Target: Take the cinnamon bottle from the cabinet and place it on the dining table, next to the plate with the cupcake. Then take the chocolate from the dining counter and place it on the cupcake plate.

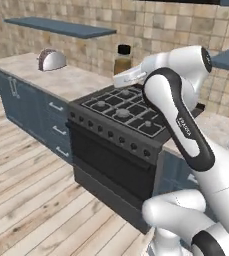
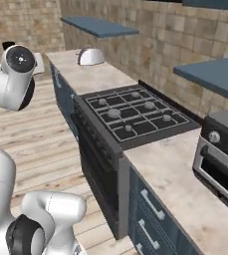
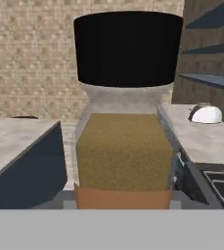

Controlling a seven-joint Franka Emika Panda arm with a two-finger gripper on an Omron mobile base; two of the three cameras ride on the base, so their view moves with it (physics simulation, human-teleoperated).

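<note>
My gripper (image 1: 123,71) is shut on the cinnamon bottle (image 1: 122,59), a clear bottle with brown-orange contents and a black cap. It holds the bottle upright in the air above the floor in front of the stove. In the hand view the cinnamon bottle (image 3: 124,146) stands very close and hides the fingertips. A slate-blue shelf board, the cabinet (image 1: 61,27), hangs on the tiled wall to the left, also seen as the cabinet (image 2: 99,26). Behind the bottle to the left lies a beige-topped counter with a dark blue side, seemingly the dining table (image 3: 15,141). The plate with the cupcake and the chocolate are out of view.
A black stove (image 1: 123,112) with several burners sits in the blue counter run. A silver domed object (image 1: 51,61) rests on the counter left of it. A second blue shelf (image 2: 215,74) and a small oven (image 2: 220,154) stand to the right. Wooden floor lies in front.
</note>
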